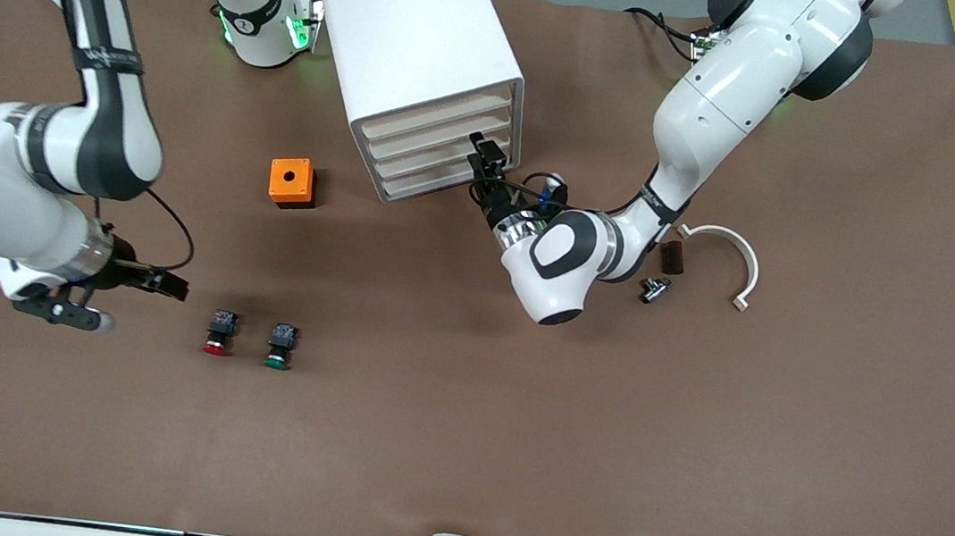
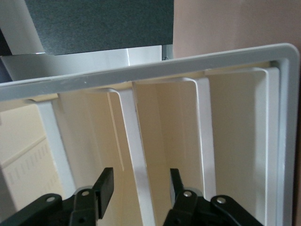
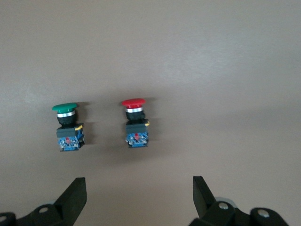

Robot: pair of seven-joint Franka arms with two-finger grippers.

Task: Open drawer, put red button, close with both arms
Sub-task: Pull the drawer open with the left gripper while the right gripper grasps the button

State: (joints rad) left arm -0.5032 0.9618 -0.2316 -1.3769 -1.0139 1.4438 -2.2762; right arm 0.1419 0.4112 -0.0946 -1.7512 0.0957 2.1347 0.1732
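No text, label or number can be read anywhere; the small print on the arms' dark bands is too small to make out.

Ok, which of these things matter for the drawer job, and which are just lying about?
In the job:
drawer unit
red button
left gripper at a drawer front
right gripper near the buttons

Lying about:
green button
orange box
white curved piece

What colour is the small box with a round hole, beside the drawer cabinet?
The small box is orange; the front view shows it best.
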